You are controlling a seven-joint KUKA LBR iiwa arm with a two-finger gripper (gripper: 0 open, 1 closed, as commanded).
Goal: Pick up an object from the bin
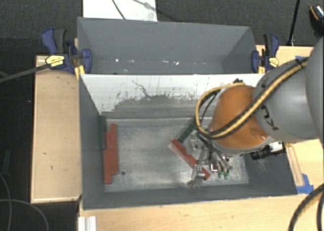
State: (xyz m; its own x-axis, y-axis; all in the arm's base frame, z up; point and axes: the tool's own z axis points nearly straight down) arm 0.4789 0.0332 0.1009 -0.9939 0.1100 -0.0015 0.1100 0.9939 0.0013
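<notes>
My gripper [202,170] is low over the bin floor at the front right, partly hidden under the arm's orange cover. A thin red stick [181,152] lies slanted just left of it, its lower end running in under the gripper. A dark green piece [186,132] sits at the stick's upper end, tilted toward the back. The small green bits [223,175] just to the right are tips of the gripper's own fittings.
A long red block [110,154] lies along the bin's left wall, with a dark green strip [102,132] beside it. The arm and its cables cover the bin's right side.
</notes>
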